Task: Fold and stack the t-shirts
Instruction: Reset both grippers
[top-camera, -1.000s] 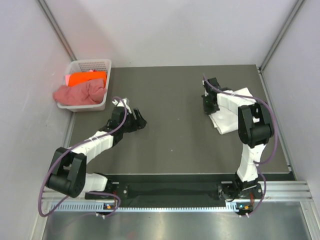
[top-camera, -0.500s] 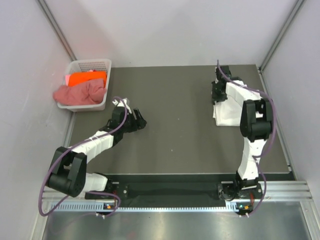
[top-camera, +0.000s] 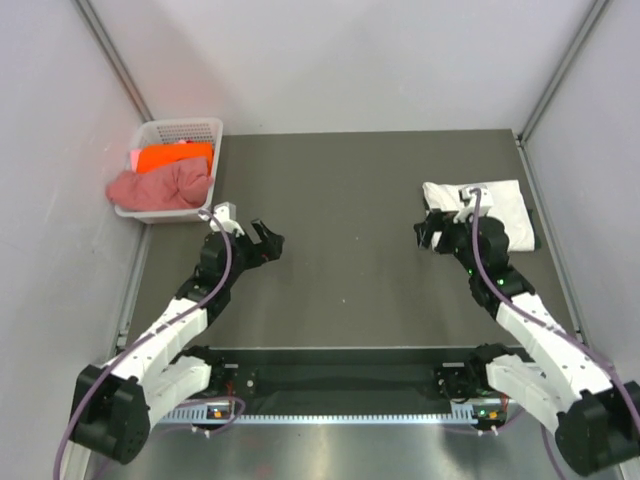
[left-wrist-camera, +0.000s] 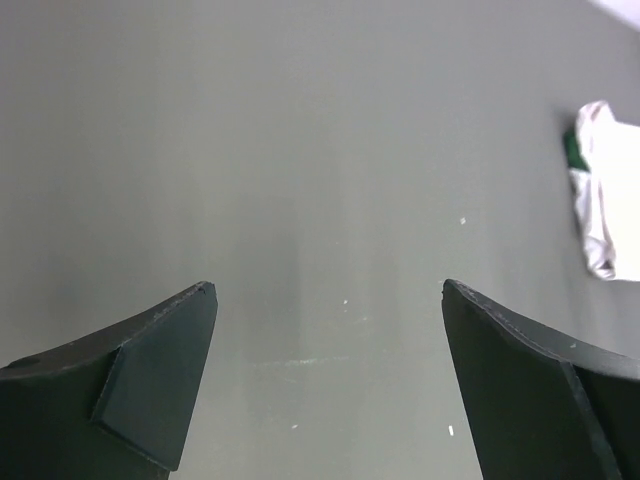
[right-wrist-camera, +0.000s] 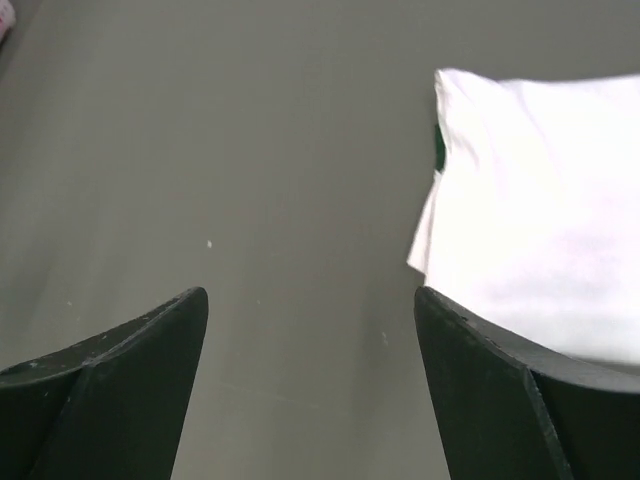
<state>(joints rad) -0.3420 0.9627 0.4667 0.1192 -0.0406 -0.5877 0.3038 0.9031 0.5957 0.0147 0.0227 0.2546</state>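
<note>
A folded white t-shirt (top-camera: 492, 205) with a sliver of dark green at its edge lies flat at the back right of the table. My right gripper (top-camera: 428, 236) hovers just left of it, open and empty. In the right wrist view the white t-shirt (right-wrist-camera: 540, 220) lies beyond the right fingertip, apart from the gripper (right-wrist-camera: 311, 292). An orange t-shirt (top-camera: 172, 157) and a dusty pink t-shirt (top-camera: 155, 186) sit crumpled in the basket. My left gripper (top-camera: 266, 242) is open over bare table, right of the basket. In the left wrist view the gripper (left-wrist-camera: 327, 287) is empty, and the white t-shirt (left-wrist-camera: 600, 200) shows far off.
The white lattice basket (top-camera: 185, 127) stands at the back left corner, the pink shirt hanging over its left rim. The dark grey table (top-camera: 340, 250) is closed in by pale walls on the left, back and right. Both arm bases sit at the near edge.
My right gripper has opened and let go of the white t-shirt, then risen just left of it. The left arm has drawn back a little and opened wider.
</note>
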